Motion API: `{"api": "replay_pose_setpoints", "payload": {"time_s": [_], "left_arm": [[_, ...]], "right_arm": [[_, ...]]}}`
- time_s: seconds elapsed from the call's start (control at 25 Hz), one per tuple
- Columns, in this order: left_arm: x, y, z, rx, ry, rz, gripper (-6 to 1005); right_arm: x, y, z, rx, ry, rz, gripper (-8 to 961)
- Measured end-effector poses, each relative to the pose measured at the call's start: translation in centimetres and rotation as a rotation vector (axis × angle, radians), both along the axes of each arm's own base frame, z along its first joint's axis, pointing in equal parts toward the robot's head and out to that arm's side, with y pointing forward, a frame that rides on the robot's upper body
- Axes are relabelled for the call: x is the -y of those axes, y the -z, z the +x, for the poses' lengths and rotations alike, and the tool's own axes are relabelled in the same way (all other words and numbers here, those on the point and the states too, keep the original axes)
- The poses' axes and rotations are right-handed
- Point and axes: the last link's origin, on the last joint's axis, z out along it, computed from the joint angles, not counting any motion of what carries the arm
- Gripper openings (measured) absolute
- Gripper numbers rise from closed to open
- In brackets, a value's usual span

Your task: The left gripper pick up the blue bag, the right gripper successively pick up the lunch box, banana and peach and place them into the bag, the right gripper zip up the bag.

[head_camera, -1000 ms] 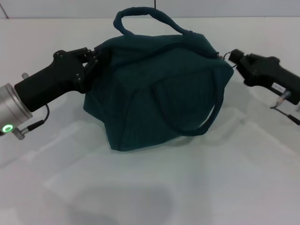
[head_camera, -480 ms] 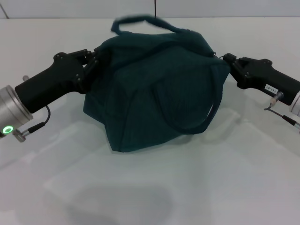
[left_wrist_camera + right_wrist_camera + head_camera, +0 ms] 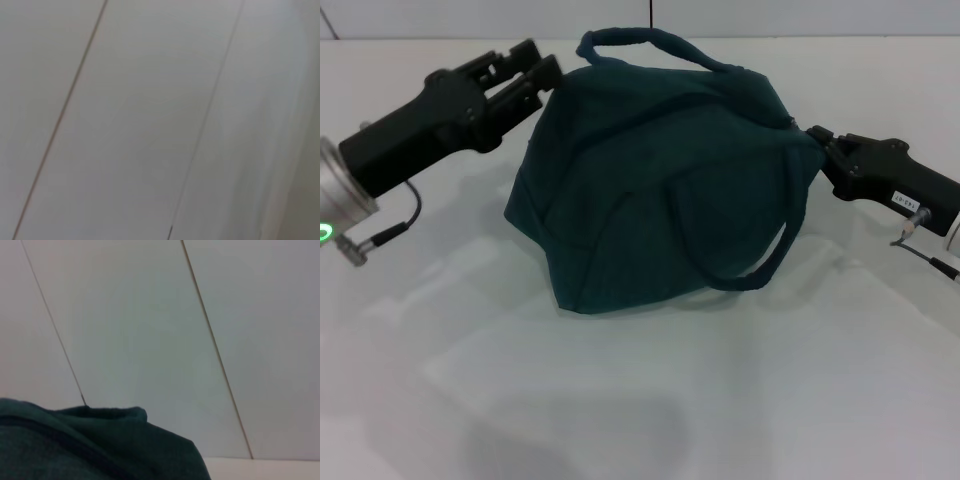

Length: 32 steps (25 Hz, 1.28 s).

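Observation:
The blue bag (image 3: 660, 190) sits on the white table (image 3: 880, 400), closed along its top, with one handle standing up and one hanging down its front. My left gripper (image 3: 538, 68) is open, raised beside the bag's upper left corner and holding nothing. My right gripper (image 3: 817, 143) is shut at the bag's right end, where the zipper ends. The bag's dark fabric also shows in the right wrist view (image 3: 100, 445). The lunch box, banana and peach are out of view.
Soft shadows lie on the table under and in front of the bag. The left wrist view shows only pale wall panels (image 3: 150, 120).
My left gripper has let go of the bag's left end, opened and lifted up and away. The bag has settled and shifted slightly right. My right gripper stays at its right end.

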Motion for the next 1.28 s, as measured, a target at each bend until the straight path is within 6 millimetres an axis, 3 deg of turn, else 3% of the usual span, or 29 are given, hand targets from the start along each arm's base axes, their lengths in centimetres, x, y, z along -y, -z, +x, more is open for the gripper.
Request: {"api": "replay_pose_setpoints", "payload": {"time_s": [0.2, 0.48, 0.72, 1.0, 1.28], "left_arm": [[-0.4, 0.1, 1.9, -0.048, 0.078, -0.04, 518], [-1.7, -0.4, 5.9, -0.204, 0.16, -0.183, 545], [-3.7, -0.8, 8.9, -0.359, 0.112, -0.291, 560], [-6.2, 0.0, 10.9, -0.545, -0.023, -0.424, 559], [-7.1, 0.6, 12.1, -0.697, -0.107, -0.454, 557]], "right_arm": [[0.3, 0.5, -0.3, 0.009, -0.028, -0.027, 15], [1.2, 0.7, -1.2, -0.025, -0.092, -0.053, 17], [1.4, 0.7, -0.9, -0.025, -0.085, -0.054, 18], [1.8, 0.6, -0.9, -0.038, -0.096, -0.058, 20], [1.9, 0.5, -0.9, -0.046, -0.099, -0.055, 21]]}}
